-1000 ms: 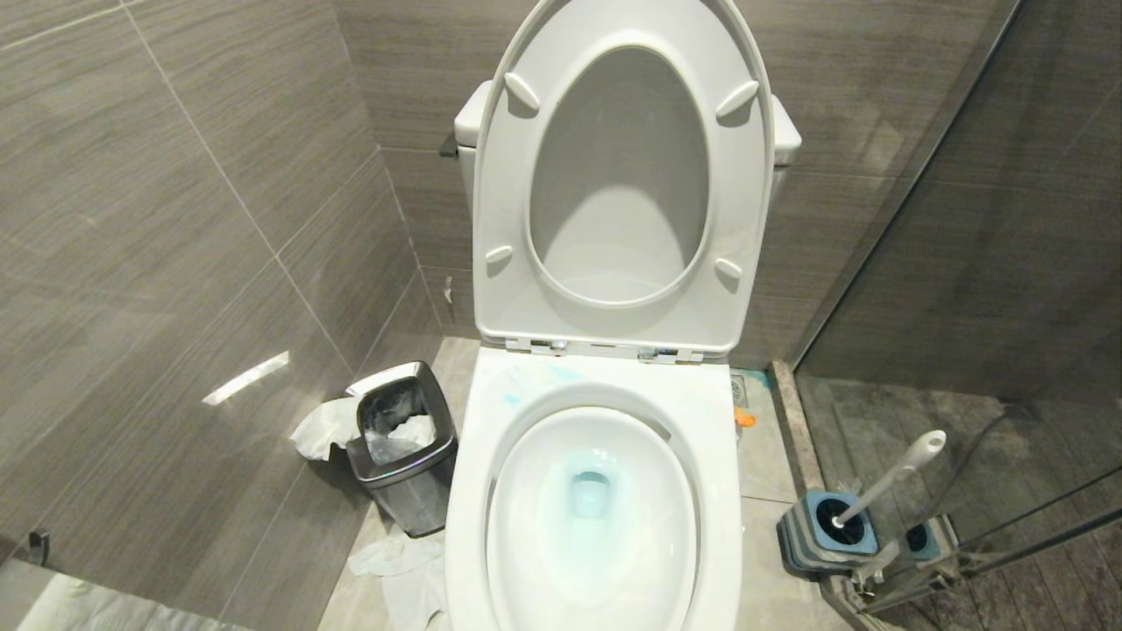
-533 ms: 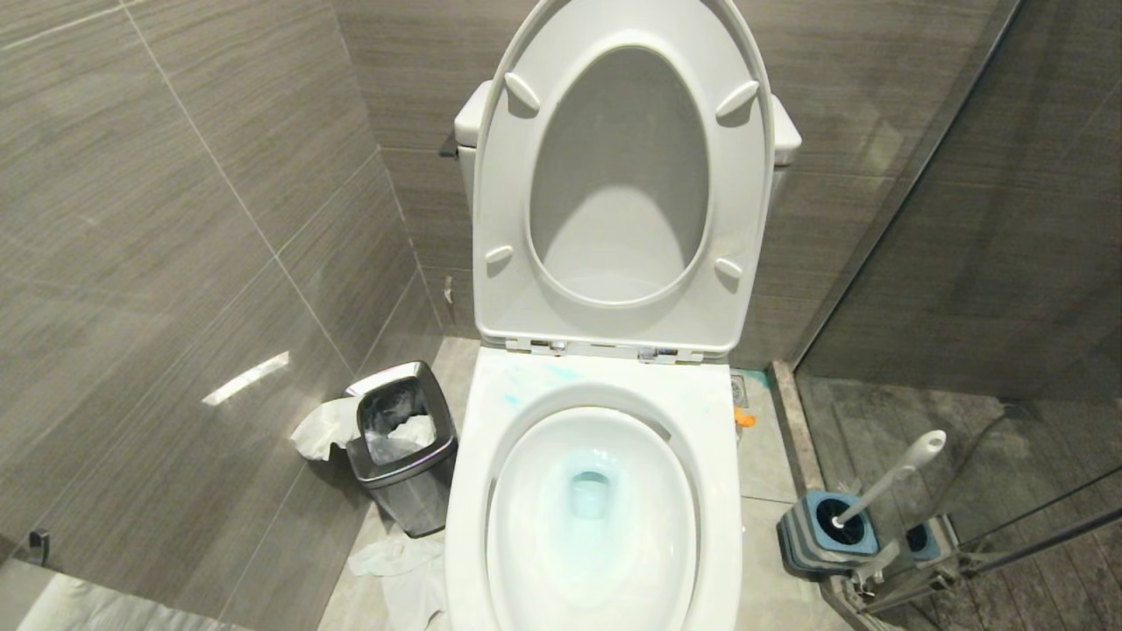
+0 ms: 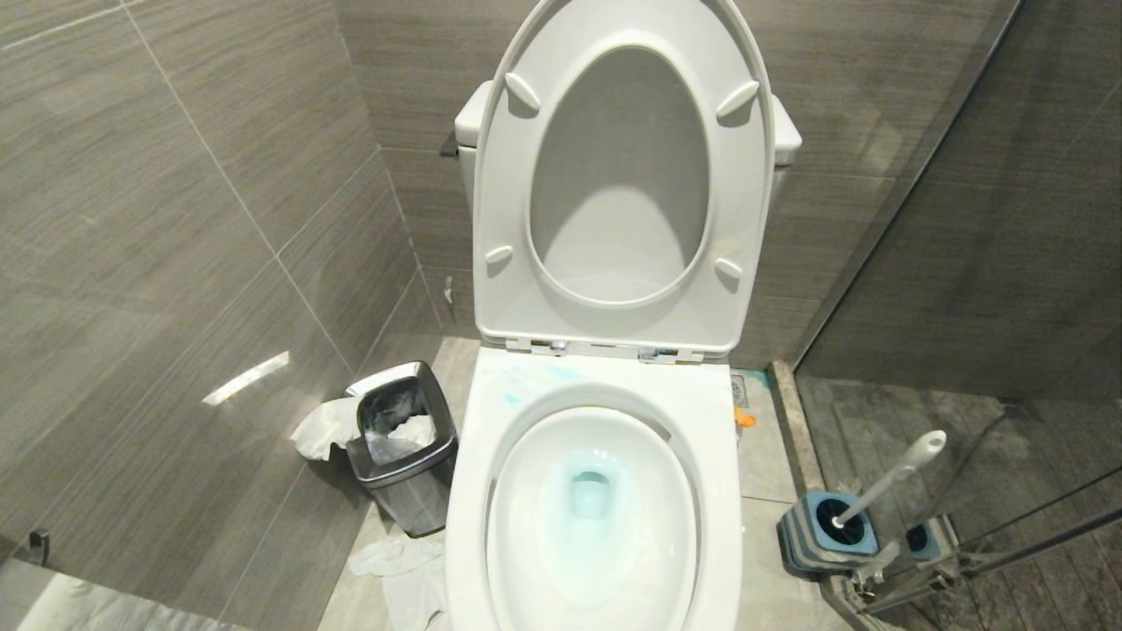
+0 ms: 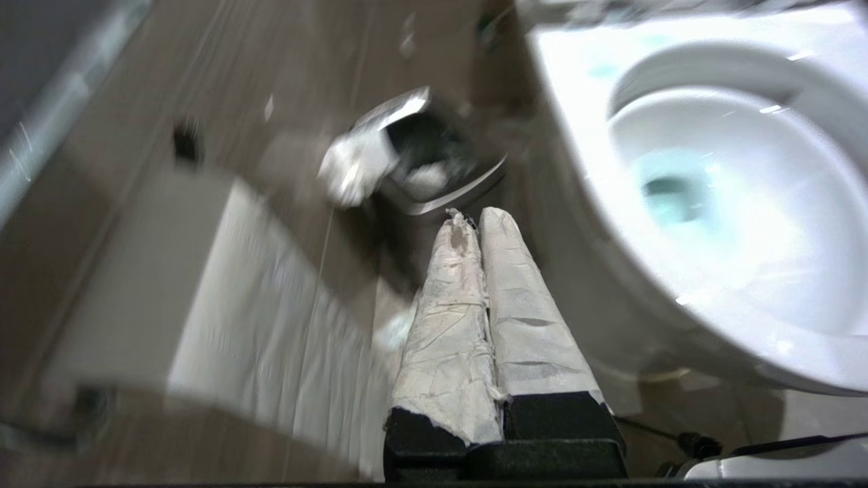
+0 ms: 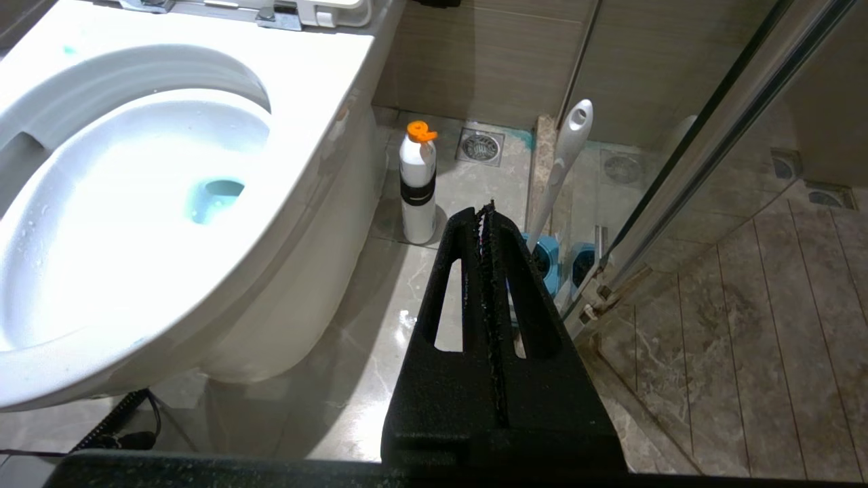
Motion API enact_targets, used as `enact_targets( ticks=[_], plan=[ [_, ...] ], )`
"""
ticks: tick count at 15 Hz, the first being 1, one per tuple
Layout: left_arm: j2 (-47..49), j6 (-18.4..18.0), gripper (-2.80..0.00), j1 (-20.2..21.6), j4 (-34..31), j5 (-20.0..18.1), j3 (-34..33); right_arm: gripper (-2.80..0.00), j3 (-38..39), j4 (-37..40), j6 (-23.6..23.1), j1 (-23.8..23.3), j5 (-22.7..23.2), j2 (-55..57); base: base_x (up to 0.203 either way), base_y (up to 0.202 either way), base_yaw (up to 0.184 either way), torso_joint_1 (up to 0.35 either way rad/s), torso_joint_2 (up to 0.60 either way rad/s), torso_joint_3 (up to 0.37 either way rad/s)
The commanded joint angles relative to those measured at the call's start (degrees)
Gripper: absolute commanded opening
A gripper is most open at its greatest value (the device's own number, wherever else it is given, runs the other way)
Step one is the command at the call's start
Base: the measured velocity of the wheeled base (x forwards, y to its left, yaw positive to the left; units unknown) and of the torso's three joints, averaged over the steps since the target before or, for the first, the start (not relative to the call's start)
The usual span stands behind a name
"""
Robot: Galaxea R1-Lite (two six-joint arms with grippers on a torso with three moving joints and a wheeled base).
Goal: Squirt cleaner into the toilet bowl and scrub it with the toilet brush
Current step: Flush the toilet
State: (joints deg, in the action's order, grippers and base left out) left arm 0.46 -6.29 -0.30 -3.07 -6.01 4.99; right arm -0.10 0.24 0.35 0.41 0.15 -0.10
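I read this as the start: bowl (image 3: pixel 596 491) has a pale blue tint at the drain, maybe cleaner (image 3: pixel 589 491) (bottle (image 5: pixel 417 190) stands capped on the floor beside it). Brush (image 3: pixel 885 478) sits in its holder (image 3: pixel 824 530), untouched. Left fingers (image 4: pixel 475 224) and right fingers (image 5: pixel 487 217) clenched, empty. Squirt and scrub both left.

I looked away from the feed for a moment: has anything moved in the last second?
Nothing has visibly changed. The toilet bowl keeps its blue tint, the toilet brush stands in its holder as before, the waste bin is unmoved, and no hand has entered the head view.
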Motion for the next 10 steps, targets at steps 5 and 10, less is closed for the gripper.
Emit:
enact_targets(
  ticks=[5,10],
  plan=[
    [17.42,-0.48,-2.8,-0.02,-0.3,-12.29,20.98,-2.8,0.01,0.02,0.01,0.02,0.02,0.1,0.0,0.0,0.0,0.0,0.0,0.0],
    [42.96,-0.29,-2.8,-0.25,-0.27,-12.91,46.47,-2.8,0.01,0.02,0.01,0.02,0.02,0.1,0.0,0.0,0.0,0.0,0.0,0.0]
  ],
)
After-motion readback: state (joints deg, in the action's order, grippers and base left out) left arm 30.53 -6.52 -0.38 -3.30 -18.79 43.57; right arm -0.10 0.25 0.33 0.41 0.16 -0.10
